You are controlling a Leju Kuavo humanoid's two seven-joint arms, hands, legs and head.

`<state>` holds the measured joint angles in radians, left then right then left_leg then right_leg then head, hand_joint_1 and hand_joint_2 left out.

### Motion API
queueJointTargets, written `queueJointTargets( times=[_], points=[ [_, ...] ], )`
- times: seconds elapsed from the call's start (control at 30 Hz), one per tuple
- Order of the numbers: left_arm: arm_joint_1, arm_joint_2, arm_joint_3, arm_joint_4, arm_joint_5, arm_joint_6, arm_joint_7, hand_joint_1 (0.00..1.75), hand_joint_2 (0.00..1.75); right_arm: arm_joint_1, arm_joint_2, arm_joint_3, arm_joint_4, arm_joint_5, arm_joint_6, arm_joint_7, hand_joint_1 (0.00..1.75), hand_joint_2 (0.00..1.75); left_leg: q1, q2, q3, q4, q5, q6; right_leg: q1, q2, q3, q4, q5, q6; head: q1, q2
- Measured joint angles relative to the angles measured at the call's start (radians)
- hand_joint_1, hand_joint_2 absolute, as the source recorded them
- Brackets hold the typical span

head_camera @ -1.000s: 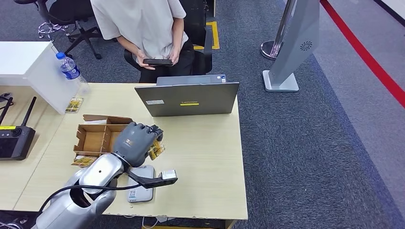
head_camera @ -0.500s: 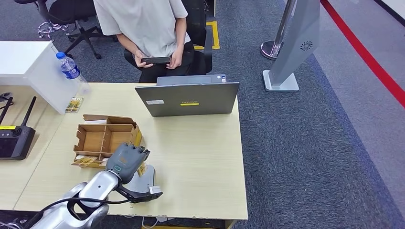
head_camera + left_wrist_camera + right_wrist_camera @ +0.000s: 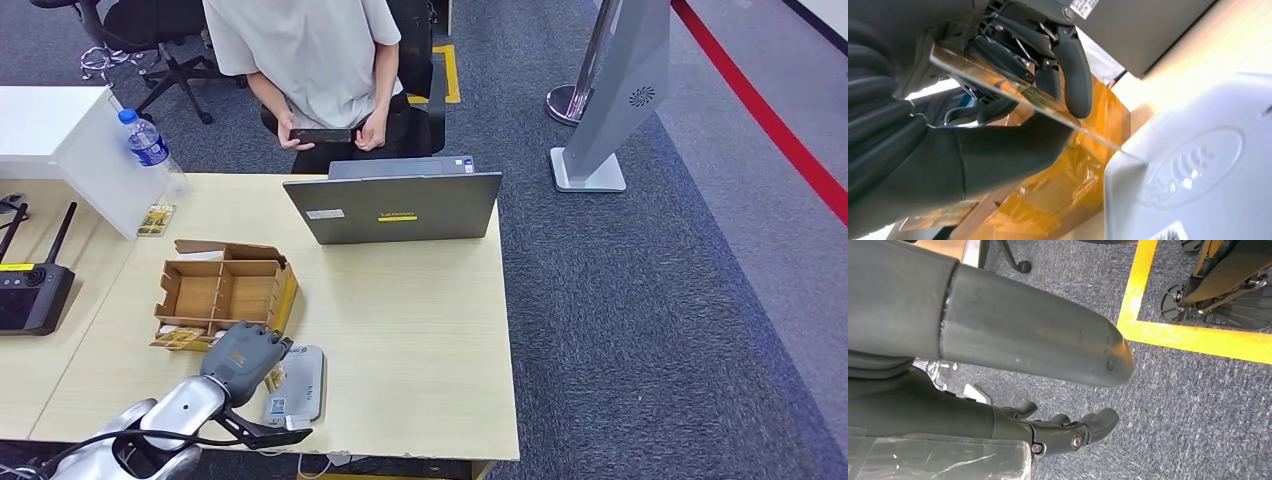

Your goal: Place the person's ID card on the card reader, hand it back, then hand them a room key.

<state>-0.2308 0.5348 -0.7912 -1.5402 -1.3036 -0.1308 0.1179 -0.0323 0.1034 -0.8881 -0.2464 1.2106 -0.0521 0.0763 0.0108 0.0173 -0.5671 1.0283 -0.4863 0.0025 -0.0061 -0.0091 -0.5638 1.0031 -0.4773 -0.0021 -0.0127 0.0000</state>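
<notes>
our left hand [image 3: 243, 356], grey and knuckles-up, sits low at the near-left part of the pale wooden table [image 3: 420, 320], the silver forearm running back toward the near edge. it pinches a thin glossy gold-toned id card [image 3: 1013, 92] between the thick grey thumb and the darker fingers [image 3: 1073, 70]. in the left wrist view the card is tilted, its far corner touching the rim of the flat white card reader [image 3: 1198, 165], not lying flat on it.

our right hand [image 3: 1068, 432] hangs over grey carpet, fingers wide open; nothing is in it.

the reader [image 3: 297, 383] lies near the table's front edge, just right of the left hand. the brown cardboard divider box [image 3: 222, 293] stands just behind the hand, close. right of the reader the tabletop runs bare to the right edge. the grey open laptop [image 3: 392, 206] stands at the far edge, well apart.

a person in a light shirt [image 3: 305, 50] sits beyond the laptop, holding a dark phone [image 3: 322, 135] in both hands.
</notes>
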Motion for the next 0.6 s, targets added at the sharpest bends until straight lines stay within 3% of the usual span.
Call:
queueJointTargets(
  times=[0.17, 0.33, 0.5, 0.6],
  points=[
    [0.003, 0.008, 0.000, 0.000, 0.041, -0.006, -0.032, 1.75, 1.75, 0.005, 0.000, -0.013, 0.000, -0.016, 0.021, 0.038, 0.00, 0.00, 0.000, -0.001, 0.001, 0.000, 0.000, 0.000, 0.000, -0.001, 0.001, 0.000, 0.000, 0.000, 0.000, 0.000],
    [-0.002, -0.017, -0.001, 0.002, 0.048, 0.096, -0.037, 1.75, 1.75, 0.011, 0.000, -0.028, 0.000, -0.018, 0.034, 0.038, 0.00, 0.00, 0.000, 0.000, 0.001, 0.000, 0.001, 0.000, 0.000, -0.001, -0.001, 0.000, 0.000, 0.000, 0.000, 0.000],
    [-0.081, -0.116, 0.013, -0.040, 0.009, 0.264, -0.030, 1.75, 1.75, 0.019, 0.004, -0.048, -0.001, -0.011, 0.053, 0.020, 0.00, 0.00, 0.000, -0.005, -0.003, 0.002, 0.003, 0.002, 0.000, -0.006, -0.001, 0.000, 0.002, 0.001, 0.000, 0.000],
    [-0.179, -0.170, 0.044, -0.058, -0.004, 0.279, -0.023, 1.75, 1.75, 0.019, 0.004, -0.049, -0.001, 0.016, 0.058, 0.007, 0.00, 0.00, 0.000, -0.005, -0.004, 0.002, 0.004, 0.002, 0.000, -0.005, -0.002, 0.000, 0.004, 0.002, 0.002, 0.000]
  ],
)
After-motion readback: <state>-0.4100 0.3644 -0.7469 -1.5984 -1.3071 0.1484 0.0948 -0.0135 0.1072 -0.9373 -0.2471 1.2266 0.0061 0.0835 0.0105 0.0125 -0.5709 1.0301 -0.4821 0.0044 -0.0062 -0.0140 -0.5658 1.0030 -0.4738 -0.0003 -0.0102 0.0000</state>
